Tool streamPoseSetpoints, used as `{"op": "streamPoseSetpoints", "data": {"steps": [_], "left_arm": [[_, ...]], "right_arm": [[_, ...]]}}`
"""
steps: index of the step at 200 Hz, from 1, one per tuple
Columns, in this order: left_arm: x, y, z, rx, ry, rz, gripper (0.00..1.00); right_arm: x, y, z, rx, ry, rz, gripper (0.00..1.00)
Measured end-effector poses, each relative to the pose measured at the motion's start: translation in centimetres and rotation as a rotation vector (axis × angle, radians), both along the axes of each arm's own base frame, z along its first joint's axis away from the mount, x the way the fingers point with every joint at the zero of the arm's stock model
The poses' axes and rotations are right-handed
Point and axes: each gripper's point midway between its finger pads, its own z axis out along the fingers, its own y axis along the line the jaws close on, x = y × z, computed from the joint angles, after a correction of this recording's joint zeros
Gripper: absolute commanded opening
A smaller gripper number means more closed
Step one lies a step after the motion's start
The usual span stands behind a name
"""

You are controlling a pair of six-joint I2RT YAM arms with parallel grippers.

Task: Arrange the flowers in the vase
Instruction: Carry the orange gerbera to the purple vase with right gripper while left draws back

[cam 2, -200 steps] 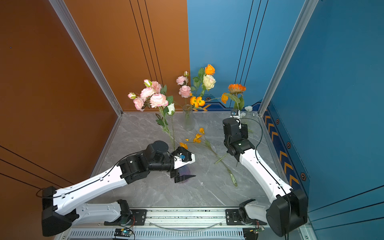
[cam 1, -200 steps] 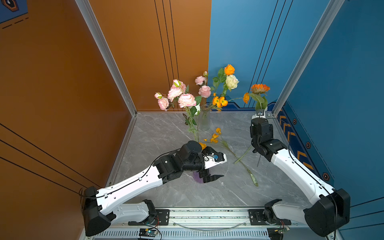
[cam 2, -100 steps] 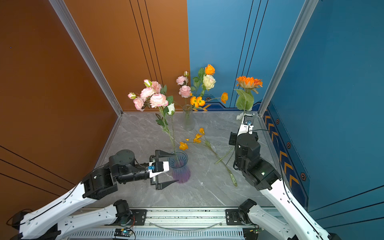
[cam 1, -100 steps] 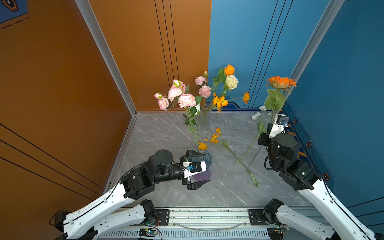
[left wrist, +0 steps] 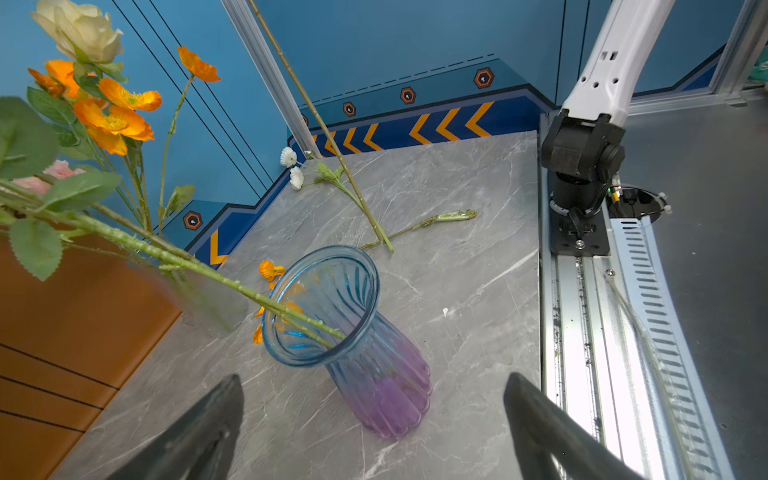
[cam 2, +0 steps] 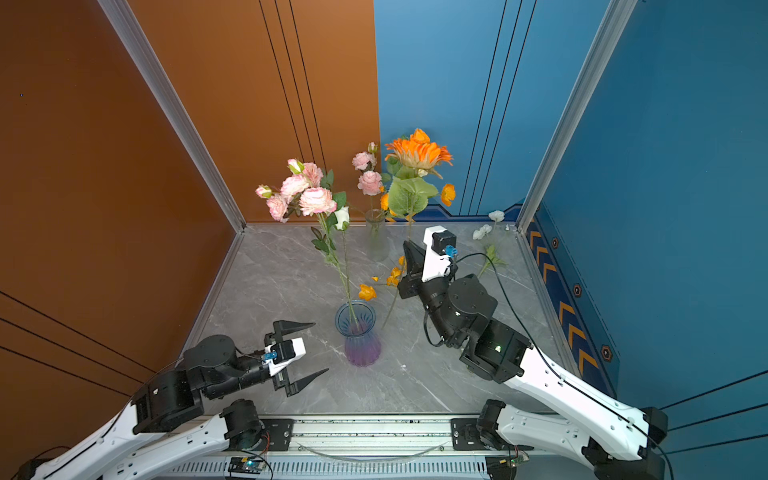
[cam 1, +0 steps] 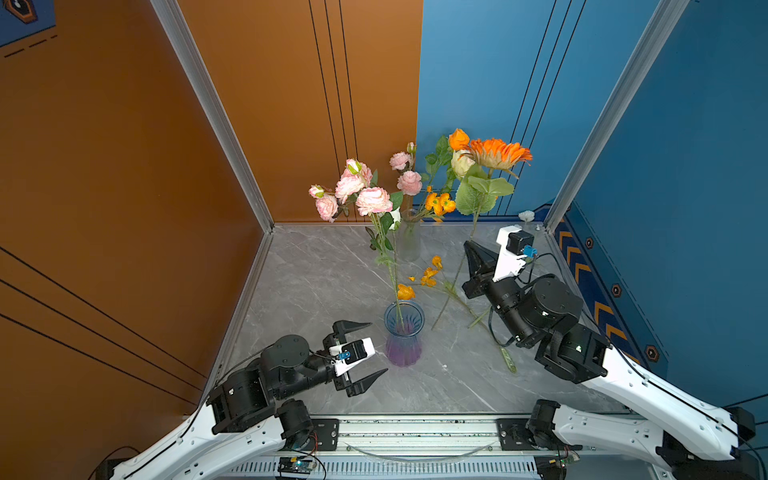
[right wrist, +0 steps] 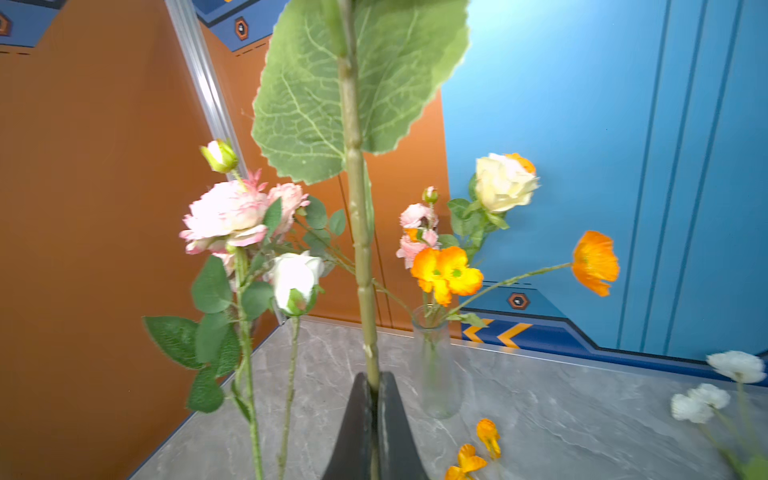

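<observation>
A blue-and-purple glass vase (cam 1: 404, 332) (cam 2: 357, 332) (left wrist: 345, 316) stands near the table's front and holds a pink-bloomed stem (cam 1: 365, 195). My left gripper (cam 1: 378, 347) (cam 2: 321, 347) (left wrist: 374, 377) is open just left of the vase, with nothing between its fingers. My right gripper (cam 1: 469, 247) (cam 2: 407, 245) (right wrist: 374, 380) is shut on the stem of a big-leafed orange daisy-like flower (cam 1: 496, 151) (cam 2: 417, 151) and holds it nearly upright to the right of the vase. The stem's lower end (cam 1: 434, 328) reaches down to about the height of the vase's rim.
A clear vase (cam 1: 409, 237) (right wrist: 434, 365) with pink, orange and cream flowers stands at the back. An orange-bloomed stem (cam 1: 428, 276) lies mid-table. White flowers (cam 2: 484, 230) (left wrist: 291, 166) lie at the back right. The metal rail (cam 1: 415, 432) runs along the front edge.
My left gripper has drawn back from over the vase to its left, still open. My right gripper has lifted the orange flower and carried it leftward, toward the middle.
</observation>
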Motion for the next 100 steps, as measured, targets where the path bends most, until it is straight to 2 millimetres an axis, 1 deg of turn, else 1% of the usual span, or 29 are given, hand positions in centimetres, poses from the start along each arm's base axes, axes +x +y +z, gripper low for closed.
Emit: {"op": "streamPoseSetpoints", "data": {"steps": [13,25,57,86,100], "left_arm": [[0.3,0.1,0.0,0.0,0.004,0.014,0.98],[0.6,0.3,-0.1,0.0,0.009,0.03,0.98],[1.2,0.5,-0.3,-0.001,0.031,0.054,0.98],[1.2,0.5,-0.3,-0.011,0.045,0.051,0.98],[1.2,0.5,-0.3,-0.015,0.05,0.049,0.98]], "right_arm": [[-0.7,1.4,0.3,0.037,-0.02,0.035,0.0],[-1.0,2.2,0.4,0.066,-0.031,0.05,0.0],[-0.7,3.9,-0.5,0.09,-0.031,0.049,0.0],[-0.1,4.5,-1.7,0.091,-0.029,0.022,0.0],[0.2,4.5,-1.8,0.083,-0.039,-0.001,0.0]]}}
